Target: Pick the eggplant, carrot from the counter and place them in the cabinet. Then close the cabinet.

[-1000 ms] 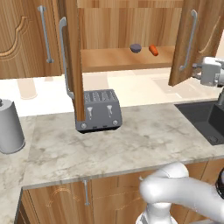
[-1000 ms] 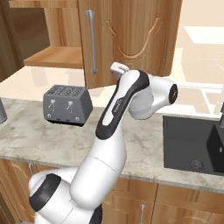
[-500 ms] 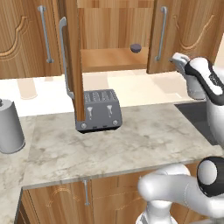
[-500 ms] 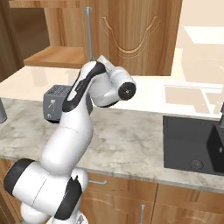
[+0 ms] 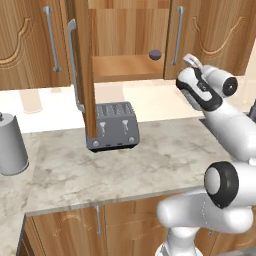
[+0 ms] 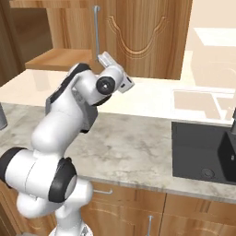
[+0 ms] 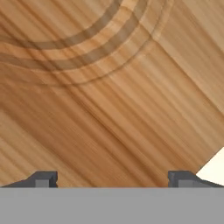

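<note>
Small dark purple-grey rounded eggplant sits on the plain wooden shelf of the warm brown upper wall cabinet, top centre of the left base view; orange carrot isn't visible, likely behind the right door, which looks nearly closed. Left door stands wide open, so closing is only partly done. Two-finger gripper faces the carved door panel, fingertips spread wide, holding nothing; contact can't be judged.
</note>
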### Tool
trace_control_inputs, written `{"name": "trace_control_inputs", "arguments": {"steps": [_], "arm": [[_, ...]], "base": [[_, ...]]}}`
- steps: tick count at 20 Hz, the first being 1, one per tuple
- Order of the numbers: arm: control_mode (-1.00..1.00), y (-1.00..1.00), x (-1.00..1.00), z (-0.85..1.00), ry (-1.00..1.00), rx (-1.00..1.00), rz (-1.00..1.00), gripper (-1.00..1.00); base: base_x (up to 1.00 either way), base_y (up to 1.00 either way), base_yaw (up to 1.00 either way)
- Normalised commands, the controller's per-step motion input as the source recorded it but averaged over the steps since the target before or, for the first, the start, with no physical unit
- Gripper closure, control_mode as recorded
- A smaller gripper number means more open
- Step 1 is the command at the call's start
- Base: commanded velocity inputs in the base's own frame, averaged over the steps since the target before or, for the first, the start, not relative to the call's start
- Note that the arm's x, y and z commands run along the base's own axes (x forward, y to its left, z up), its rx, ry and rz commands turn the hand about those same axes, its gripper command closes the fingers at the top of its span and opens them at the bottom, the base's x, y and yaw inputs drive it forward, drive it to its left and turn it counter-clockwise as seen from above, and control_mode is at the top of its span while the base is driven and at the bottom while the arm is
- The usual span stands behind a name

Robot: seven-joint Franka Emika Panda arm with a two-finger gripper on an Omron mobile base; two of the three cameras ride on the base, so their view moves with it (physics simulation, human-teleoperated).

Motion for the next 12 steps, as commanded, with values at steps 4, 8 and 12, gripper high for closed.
{"name": "trace_control_inputs", "arguments": {"steps": [4, 8, 12], "arm": [[-1.00, -0.08, 0.43, 0.17, 0.15, 0.00, -0.17, -1.00], [-1.00, -0.35, -0.88, 0.64, 0.16, 0.07, -0.09, -1.00], [-1.00, -0.14, -1.00, 0.79, 0.20, 0.05, -0.02, -1.00]], "base": [[0.00, 0.00, 0.00], [0.00, 0.00, 0.00], [0.00, 0.00, 0.00]]}}
